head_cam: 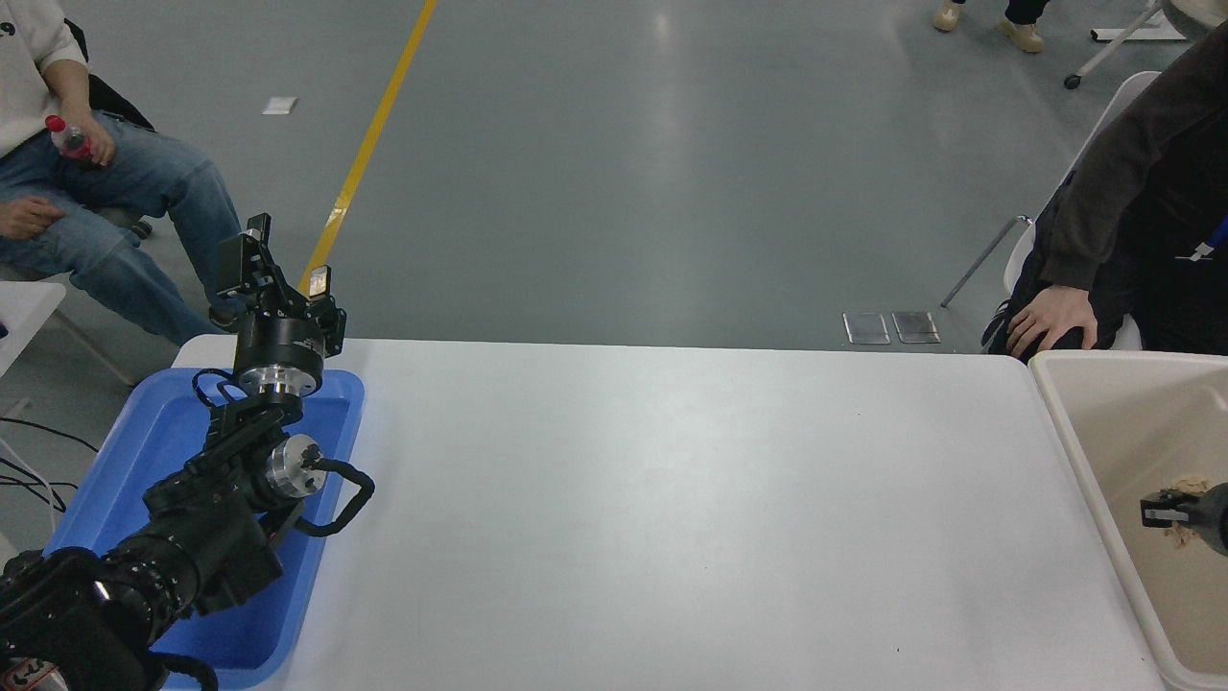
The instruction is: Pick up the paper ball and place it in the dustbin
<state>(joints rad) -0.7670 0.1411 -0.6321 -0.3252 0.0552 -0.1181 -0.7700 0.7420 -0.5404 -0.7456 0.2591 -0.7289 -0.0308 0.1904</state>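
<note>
Already the right claw (1166, 515) hung inside the dustbin (1074, 451), fingers clamped on the paper ball (1190, 487), which sat between them over the bin floor; release was straight down. Left claw (278, 278) parked wide over the blue tray (144, 451).

At three o'clock the black right gripper (1172, 513) grips the crumpled tan paper ball (1188, 488) inside the beige plastic dustbin (1074, 451); left arm parked at eight o'clock over the shallow blue plastic tray (115, 470)
</note>
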